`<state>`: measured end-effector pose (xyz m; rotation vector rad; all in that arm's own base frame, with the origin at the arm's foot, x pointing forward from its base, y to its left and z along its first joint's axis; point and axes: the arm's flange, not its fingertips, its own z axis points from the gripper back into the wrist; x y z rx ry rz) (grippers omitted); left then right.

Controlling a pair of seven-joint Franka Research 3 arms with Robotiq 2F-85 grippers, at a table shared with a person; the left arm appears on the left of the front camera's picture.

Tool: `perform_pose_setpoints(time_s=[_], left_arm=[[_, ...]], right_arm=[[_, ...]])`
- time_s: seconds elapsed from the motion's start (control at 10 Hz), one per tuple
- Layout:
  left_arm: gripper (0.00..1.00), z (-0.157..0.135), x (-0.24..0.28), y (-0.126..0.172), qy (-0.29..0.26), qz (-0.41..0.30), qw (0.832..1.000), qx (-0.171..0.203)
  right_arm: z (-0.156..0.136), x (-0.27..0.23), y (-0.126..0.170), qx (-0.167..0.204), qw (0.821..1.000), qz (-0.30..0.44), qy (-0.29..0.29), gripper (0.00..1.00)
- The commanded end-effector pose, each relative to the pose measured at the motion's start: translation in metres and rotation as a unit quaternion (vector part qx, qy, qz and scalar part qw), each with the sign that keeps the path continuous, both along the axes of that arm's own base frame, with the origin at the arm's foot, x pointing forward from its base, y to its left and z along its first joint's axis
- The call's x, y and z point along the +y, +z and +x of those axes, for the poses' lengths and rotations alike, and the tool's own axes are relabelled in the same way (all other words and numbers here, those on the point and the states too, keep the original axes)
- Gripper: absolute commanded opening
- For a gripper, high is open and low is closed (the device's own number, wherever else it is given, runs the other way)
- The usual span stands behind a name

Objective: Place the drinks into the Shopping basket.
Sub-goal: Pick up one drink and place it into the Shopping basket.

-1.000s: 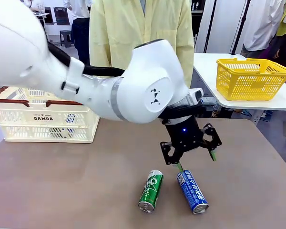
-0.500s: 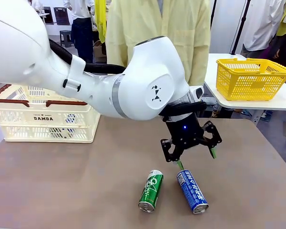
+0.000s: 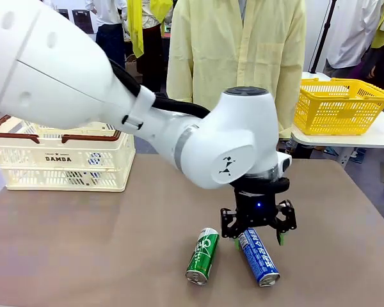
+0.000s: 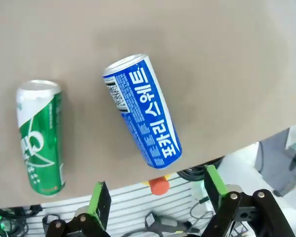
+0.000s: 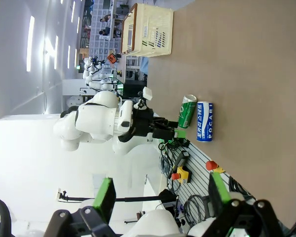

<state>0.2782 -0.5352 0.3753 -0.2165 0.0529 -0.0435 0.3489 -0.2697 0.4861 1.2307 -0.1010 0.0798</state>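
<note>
The blue can [image 4: 143, 111] and the green can [image 4: 39, 138] are glossy printed metal with bare silver tops. The desk [image 3: 83, 243] is matt and smooth. The Shopping basket [image 3: 64, 167] looks like cream plastic and the yellow basket [image 3: 339, 105] like plastic mesh. The left arm's shell [image 3: 230, 147] is smooth, glossy white plastic. The person's coat [image 3: 237, 57] is thin cloth.

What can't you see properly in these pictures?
- Inside of the Shopping basket: in the front view its slotted wall and the left arm block it; in the right wrist view it is too small.
- Gap between the left gripper and the blue can: they overlap in the front view.
- Small print beside the blue can's big lettering: too small in the left wrist view.
</note>
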Motion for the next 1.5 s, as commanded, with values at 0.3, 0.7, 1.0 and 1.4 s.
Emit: perform_pose_setpoints(time_s=[0.3,0.7,1.0,1.4], left_arm=[[1.00,0.010,-0.036,-0.047,-0.007,0.049,0.999,0.006],[1.00,0.016,-0.051,-0.080,0.016,0.076,0.997,-0.009],[1.00,0.017,-0.046,-0.085,0.028,0.080,0.996,-0.006],[0.00,0.019,-0.043,-0.089,0.024,0.089,0.996,-0.003]], right_arm=[[-0.002,0.001,0.002,0.007,1.000,-0.006,0.004,1.00],[-0.002,0.001,0.002,0.007,1.000,-0.006,0.004,1.00],[-0.002,0.001,0.002,0.007,1.000,-0.006,0.004,1.00],[-0.002,0.001,0.002,0.007,1.000,-0.006,0.004,1.00]])
